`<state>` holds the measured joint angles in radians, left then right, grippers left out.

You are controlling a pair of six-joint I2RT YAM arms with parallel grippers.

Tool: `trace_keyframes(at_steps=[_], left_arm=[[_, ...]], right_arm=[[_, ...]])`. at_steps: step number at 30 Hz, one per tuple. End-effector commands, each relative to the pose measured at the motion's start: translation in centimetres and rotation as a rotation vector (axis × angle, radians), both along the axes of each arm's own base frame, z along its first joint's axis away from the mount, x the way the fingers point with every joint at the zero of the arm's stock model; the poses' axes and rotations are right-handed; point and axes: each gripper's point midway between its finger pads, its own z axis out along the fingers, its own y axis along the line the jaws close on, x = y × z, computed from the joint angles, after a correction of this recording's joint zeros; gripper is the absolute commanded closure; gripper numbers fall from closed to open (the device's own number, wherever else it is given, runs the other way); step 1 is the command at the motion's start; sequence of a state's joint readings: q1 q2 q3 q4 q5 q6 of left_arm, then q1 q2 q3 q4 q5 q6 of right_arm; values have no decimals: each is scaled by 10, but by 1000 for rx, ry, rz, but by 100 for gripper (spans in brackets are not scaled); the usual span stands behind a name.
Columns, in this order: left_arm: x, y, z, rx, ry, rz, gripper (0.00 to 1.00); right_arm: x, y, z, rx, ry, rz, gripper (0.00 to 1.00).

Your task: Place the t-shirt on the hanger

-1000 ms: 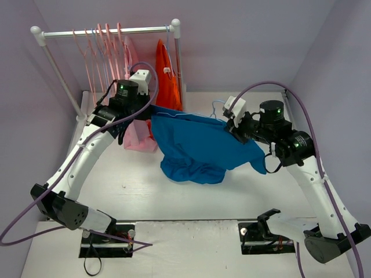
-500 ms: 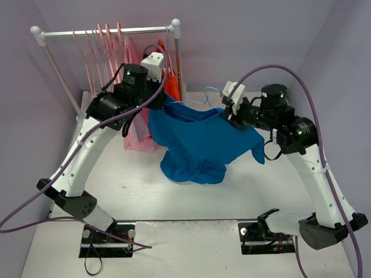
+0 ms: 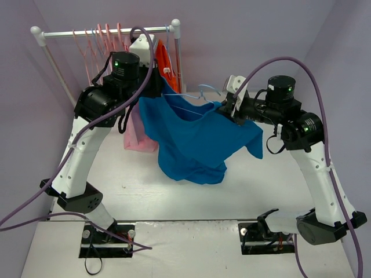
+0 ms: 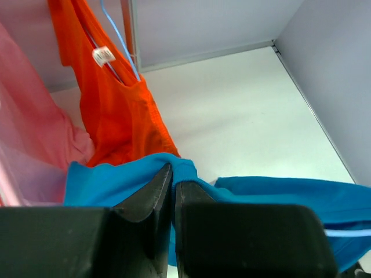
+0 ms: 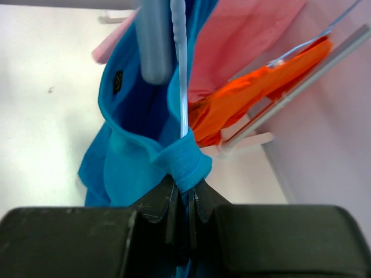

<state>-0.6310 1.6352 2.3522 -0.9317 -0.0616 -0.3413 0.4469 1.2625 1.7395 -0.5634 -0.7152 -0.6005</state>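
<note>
**Desk:** Where are you with the shirt?

**Me:** Starting nearest my arm bases: the hem of the t-shirt (image 3: 194, 142) droops low over the table (image 3: 133, 191). I can't tell whether it touches. The rest of the shirt is strung up in the air between my two arms.

**Desk:** Grips?

**Me:** The right gripper (image 5: 184, 194) has its fingers pressed together on the blue collar. The thin wire of the hanger (image 5: 181, 69) runs down into that same pinch, but I can't say whether the wire itself is caught. The left gripper (image 4: 173, 174) is clamped tight on a fold at the shirt's upper edge, on the other side of the neck.

**Desk:** So is it on the hanger?

**Me:** Partly, I'd judge. From overhead the hook stands clear above the neck opening and the wire crosses it, so the hanger looks threaded in. I can't see either shoulder sitting properly on the frame. What I think is left is settling both shoulders and then letting go.

**Desk:** What's behind?

**Me:** Just past my left gripper, the orange garment (image 3: 162, 58) hangs from the rack (image 3: 58, 34). The pink garment (image 3: 136, 139) is beside it, and the pink hangers (image 3: 98, 40) are further along the rail.
</note>
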Motion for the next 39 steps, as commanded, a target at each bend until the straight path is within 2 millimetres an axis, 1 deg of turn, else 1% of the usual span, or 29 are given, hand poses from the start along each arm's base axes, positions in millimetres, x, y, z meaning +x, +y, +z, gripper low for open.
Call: trace_keyframes(at_steps=[1,4,6,8,11,13,15,16,17,19,21,23,29,31,32,34,39], left_arm=[[-2,-10,-5,-42,23,17,100],[-2,-16,-16,-45,56,3,100],[-3,-25,-24,-40,72,-24,100],[-3,-30,-32,-35,87,-40,100],[-2,-31,-36,-34,92,-39,100],[0,-32,-33,-42,79,-42,100],[4,-35,-25,-51,48,-53,100],[8,-37,-24,-49,45,-61,100],[8,-39,-13,-67,21,-71,100],[6,-48,-5,-83,7,-120,100],[5,-51,5,-88,-25,-151,99],[2,-52,9,-79,-45,-175,96],[0,-51,12,-42,-102,-224,95],[-1,-50,11,-23,-119,-249,91],[0,-48,11,-6,-132,-254,86],[2,-46,14,10,-162,-268,81],[11,-40,18,23,-211,-316,74]], right_arm=[[-18,10,8,48,-44,109,100],[-17,11,-16,30,8,105,100],[-13,10,-19,33,9,95,100],[-8,9,-21,36,5,83,100],[1,8,-19,45,-1,70,100],[3,11,-17,50,0,81,100],[7,14,-13,60,-6,94,100],[8,17,-10,68,-5,112,100],[10,18,-8,72,-10,116,100],[16,19,-8,73,-6,116,100],[21,19,-5,79,-10,116,100],[24,16,1,85,-22,113,100],[33,12,4,100,-12,121,100],[35,13,1,104,4,137,100],[35,14,0,108,11,147,100],[35,16,-3,113,29,166,100],[36,18,-9,114,54,182,100]])
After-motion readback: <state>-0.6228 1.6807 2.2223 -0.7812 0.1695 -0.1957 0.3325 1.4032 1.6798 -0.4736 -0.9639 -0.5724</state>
